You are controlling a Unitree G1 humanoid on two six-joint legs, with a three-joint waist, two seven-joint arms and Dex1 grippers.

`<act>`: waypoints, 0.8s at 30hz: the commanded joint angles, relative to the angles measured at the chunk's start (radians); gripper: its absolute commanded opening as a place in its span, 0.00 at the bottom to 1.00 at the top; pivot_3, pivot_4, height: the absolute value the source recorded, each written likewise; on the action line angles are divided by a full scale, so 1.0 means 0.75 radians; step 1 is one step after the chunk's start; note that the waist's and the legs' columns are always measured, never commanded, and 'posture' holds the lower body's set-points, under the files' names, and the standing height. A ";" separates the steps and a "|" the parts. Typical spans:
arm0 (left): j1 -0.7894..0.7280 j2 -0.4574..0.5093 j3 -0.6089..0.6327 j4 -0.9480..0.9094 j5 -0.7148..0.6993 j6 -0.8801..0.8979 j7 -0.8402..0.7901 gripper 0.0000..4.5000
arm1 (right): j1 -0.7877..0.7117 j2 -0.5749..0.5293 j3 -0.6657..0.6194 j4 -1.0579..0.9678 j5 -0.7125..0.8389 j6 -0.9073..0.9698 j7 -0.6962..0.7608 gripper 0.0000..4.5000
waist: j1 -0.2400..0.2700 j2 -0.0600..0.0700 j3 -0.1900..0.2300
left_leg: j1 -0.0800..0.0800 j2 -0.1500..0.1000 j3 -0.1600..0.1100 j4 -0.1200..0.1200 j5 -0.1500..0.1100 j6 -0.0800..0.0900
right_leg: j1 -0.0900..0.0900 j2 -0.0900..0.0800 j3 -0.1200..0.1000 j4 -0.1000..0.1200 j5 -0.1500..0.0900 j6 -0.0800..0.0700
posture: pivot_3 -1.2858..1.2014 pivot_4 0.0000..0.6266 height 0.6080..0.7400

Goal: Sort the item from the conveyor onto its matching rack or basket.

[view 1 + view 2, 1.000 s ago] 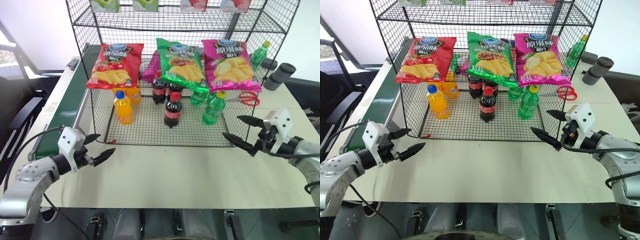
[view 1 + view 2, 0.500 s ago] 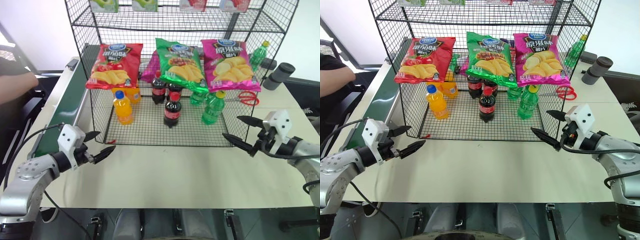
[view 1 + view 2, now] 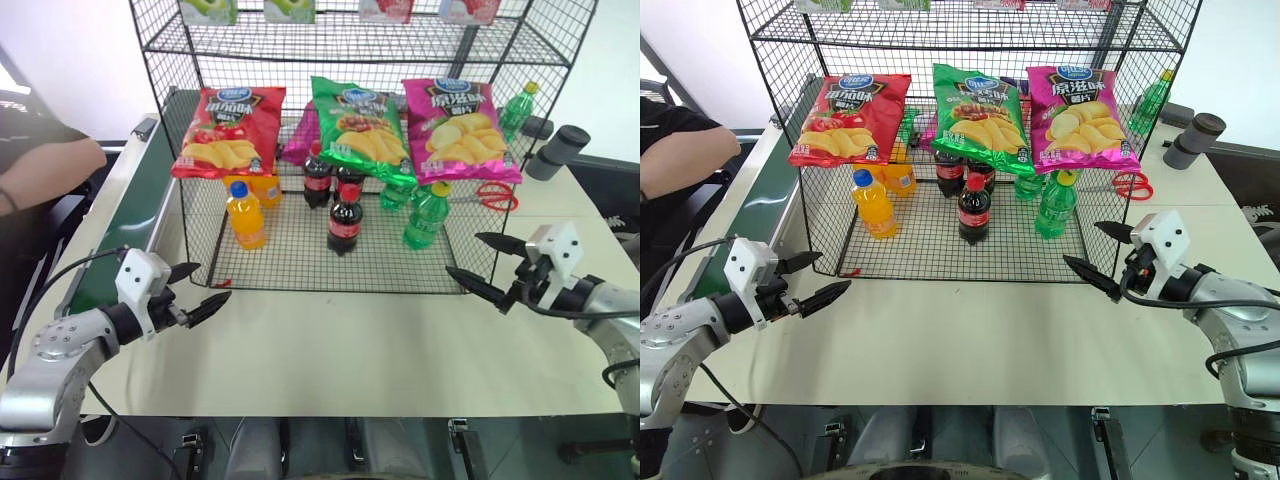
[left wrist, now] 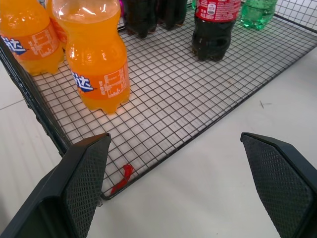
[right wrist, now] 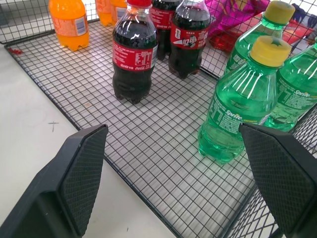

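Note:
The item, a small cola bottle [image 3: 345,222] with red cap and red label, stands upright on the grid floor of the black wire rack [image 3: 290,258], in front of two more colas [image 3: 318,178]. It also appears in the wrist views [image 5: 132,62] [image 4: 214,27]. The dark green conveyor [image 3: 125,225] runs along the rack's left side, its visible belt bare. My left gripper [image 3: 208,284] hovers open over the table by the rack's front left corner. Off the front right corner, my right gripper [image 3: 463,254] is open too. Neither holds anything.
Orange-drink bottles [image 3: 247,215] and green bottles [image 3: 428,215] share the rack floor. Red, green and pink crisp bags [image 3: 360,125] hang across it. Red scissors [image 3: 490,195] and a grey cylinder [image 3: 560,150] lie to the right. A person's arm [image 3: 50,165] reaches in beside the conveyor.
A person's arm has come into view from the left, beside the conveyor. Both grippers and the bottles have stayed where they were.

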 commanded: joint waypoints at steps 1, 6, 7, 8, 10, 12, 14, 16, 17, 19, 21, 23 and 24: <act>0.010 0.017 0.036 -0.044 0.003 -0.015 0.006 1.00 | -0.020 0.011 -0.009 -0.010 0.000 -0.026 -0.008 0.98 | 0.000 0.000 0.000 | 0.000 0.000 0.000 0.000 0.000 0.000 | 0.000 0.000 0.000 0.000 0.000 0.000 | 0.52 0.24 1.00; 0.007 0.011 0.046 -0.034 0.011 -0.026 0.024 1.00 | -0.032 0.027 0.007 0.002 -0.015 -0.033 -0.018 0.98 | 0.000 0.000 0.000 | 0.000 0.000 0.000 0.000 0.000 0.000 | 0.000 0.000 0.000 0.000 0.000 0.000 | 0.52 0.24 1.00; 0.008 0.011 0.047 -0.034 0.013 -0.028 0.027 1.00 | -0.036 0.031 0.012 0.007 -0.018 -0.037 -0.021 0.98 | 0.000 0.000 0.000 | 0.000 0.000 0.000 0.000 0.000 0.000 | 0.000 0.000 0.000 0.000 0.000 0.000 | 0.52 0.24 1.00; 0.008 0.012 0.048 -0.033 0.014 -0.030 0.028 1.00 | -0.041 0.034 0.017 0.010 -0.020 -0.038 -0.025 0.98 | 0.000 0.000 0.000 | 0.000 0.000 0.000 0.000 0.000 0.000 | 0.000 0.000 0.000 0.000 0.000 0.000 | 0.52 0.24 1.00; 0.014 0.005 0.059 -0.033 0.009 -0.026 0.041 1.00 | -0.058 0.042 0.032 0.016 -0.028 -0.040 -0.037 0.98 | 0.000 0.000 0.000 | 0.000 0.000 0.000 0.000 0.000 0.000 | 0.000 0.000 0.000 0.000 0.000 0.000 | 0.52 0.24 1.00; 0.023 0.004 0.060 -0.037 0.012 -0.031 0.045 1.00 | -0.063 0.047 0.033 0.015 -0.029 -0.040 -0.041 0.98 | -0.001 0.000 0.000 | 0.000 0.000 0.000 0.000 0.000 0.000 | 0.000 0.000 0.000 0.000 0.000 0.000 | 0.52 0.24 1.00; 0.033 0.000 0.055 -0.033 0.021 -0.042 0.046 1.00 | -0.057 0.056 0.033 0.009 -0.033 -0.044 -0.048 0.98 | 0.000 0.000 0.000 | 0.000 0.000 0.000 0.000 0.000 0.000 | 0.000 0.000 0.000 0.000 0.000 0.000 | 0.52 0.24 1.00; 0.040 -0.005 0.054 -0.027 0.028 -0.051 0.045 1.00 | -0.048 0.064 0.038 -0.001 -0.038 -0.049 -0.058 0.98 | 0.000 0.000 0.000 | 0.000 0.000 0.000 0.000 0.000 0.000 | 0.000 0.000 0.000 0.000 0.000 0.000 | 0.52 0.24 1.00; 0.036 -0.007 0.049 -0.021 0.031 -0.053 0.046 1.00 | -0.047 0.077 0.042 -0.009 -0.042 -0.050 -0.074 0.98 | 0.000 0.000 0.000 | 0.000 0.000 0.000 0.000 0.000 0.000 | 0.000 0.000 0.000 0.000 0.000 0.000 | 0.52 0.24 1.00; 0.026 -0.010 0.039 -0.008 0.035 -0.059 0.047 1.00 | -0.044 0.103 0.050 -0.027 -0.044 -0.051 -0.099 0.98 | 0.000 0.000 0.000 | 0.000 0.000 0.000 0.000 0.000 0.000 | 0.000 0.000 0.000 0.000 0.000 0.000 | 0.52 0.24 1.00; 0.017 -0.013 0.035 -0.002 0.038 -0.061 0.047 1.00 | -0.040 0.118 0.056 -0.043 -0.045 -0.047 -0.109 0.98 | 0.000 0.000 0.000 | 0.000 0.000 0.000 0.000 0.000 0.000 | 0.000 0.000 0.000 0.000 0.000 0.000 | 0.52 0.24 1.00; 0.007 -0.014 0.032 0.005 0.040 -0.061 0.045 1.00 | -0.038 0.124 0.062 -0.048 -0.049 -0.046 -0.113 0.98 | 0.000 0.000 0.000 | 0.000 0.000 0.000 0.000 0.000 0.000 | 0.000 0.000 0.000 0.000 0.000 0.000 | 0.52 0.24 1.00; 0.003 -0.015 0.031 0.009 0.042 -0.062 0.044 1.00 | -0.038 0.126 0.065 -0.047 -0.050 -0.048 -0.114 0.98 | 0.000 0.000 0.000 | 0.000 0.000 0.000 0.000 0.000 0.000 | 0.000 0.000 0.000 0.000 0.000 0.000 | 0.52 0.24 1.00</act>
